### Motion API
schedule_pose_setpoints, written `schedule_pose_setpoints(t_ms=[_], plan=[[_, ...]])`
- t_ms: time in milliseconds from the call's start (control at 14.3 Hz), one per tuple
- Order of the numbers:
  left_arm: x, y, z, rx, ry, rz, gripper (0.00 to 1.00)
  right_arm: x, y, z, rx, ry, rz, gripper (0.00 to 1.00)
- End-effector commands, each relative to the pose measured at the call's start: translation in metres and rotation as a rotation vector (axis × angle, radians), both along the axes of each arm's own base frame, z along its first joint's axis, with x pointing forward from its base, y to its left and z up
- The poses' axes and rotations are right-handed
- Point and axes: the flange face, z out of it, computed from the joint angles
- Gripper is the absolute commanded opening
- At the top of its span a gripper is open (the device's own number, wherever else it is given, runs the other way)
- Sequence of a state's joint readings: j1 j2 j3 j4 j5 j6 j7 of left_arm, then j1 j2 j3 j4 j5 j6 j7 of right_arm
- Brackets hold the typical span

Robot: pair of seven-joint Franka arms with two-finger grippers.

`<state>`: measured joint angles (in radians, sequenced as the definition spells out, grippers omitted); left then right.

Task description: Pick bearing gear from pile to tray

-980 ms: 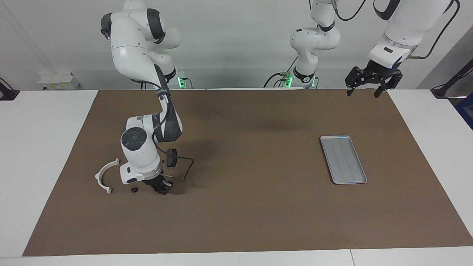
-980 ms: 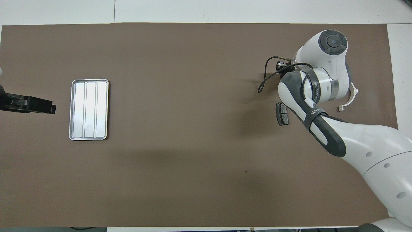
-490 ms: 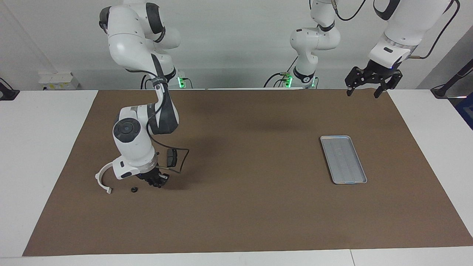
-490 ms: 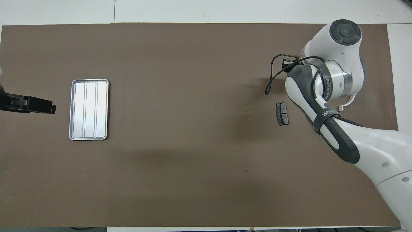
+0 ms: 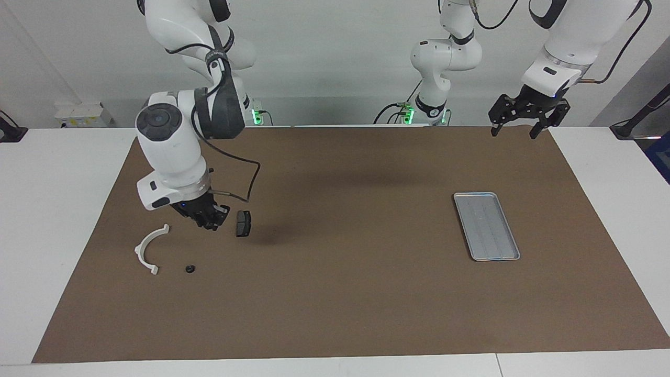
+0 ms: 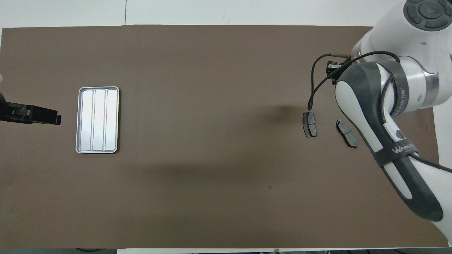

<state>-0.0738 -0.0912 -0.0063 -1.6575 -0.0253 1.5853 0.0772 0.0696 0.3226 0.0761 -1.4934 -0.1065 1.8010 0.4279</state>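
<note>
Right pincer (image 5: 208, 222) now raised clear above the pile (image 5: 157, 251).

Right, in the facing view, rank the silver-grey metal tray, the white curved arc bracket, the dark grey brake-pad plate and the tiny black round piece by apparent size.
1. Silver-grey metal tray
2. White curved arc bracket
3. Dark grey brake-pad plate
4. Tiny black round piece

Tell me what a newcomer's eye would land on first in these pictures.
First, the big white right arm, its pincer raised over the scattered parts at the right arm's end of the brown mat. Beneath and beside it lie a white curved bracket, a small black round piece and two dark brake pads. Toward the left arm's end sits the silver tray, nothing in it, with the left pincer waiting open in the air.
</note>
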Motion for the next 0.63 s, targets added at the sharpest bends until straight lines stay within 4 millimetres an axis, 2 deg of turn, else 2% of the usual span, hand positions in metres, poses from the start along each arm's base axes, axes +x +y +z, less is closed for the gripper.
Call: schedule_pose_setpoints(t_ms=[0, 210, 560], plan=[[-0.007, 0.001, 0.003, -0.009, 0.006, 0.010, 1.00, -0.018, 0.019, 0.038, 0.023, 0.009, 0.042, 0.00], [-0.007, 0.000, 0.003, -0.008, 0.006, 0.008, 1.00, -0.038, 0.050, 0.064, 0.036, 0.005, 0.053, 0.00], [-0.007, -0.004, 0.004, -0.009, 0.003, 0.000, 1.00, -0.058, 0.120, 0.069, 0.075, -0.008, -0.098, 0.00]])
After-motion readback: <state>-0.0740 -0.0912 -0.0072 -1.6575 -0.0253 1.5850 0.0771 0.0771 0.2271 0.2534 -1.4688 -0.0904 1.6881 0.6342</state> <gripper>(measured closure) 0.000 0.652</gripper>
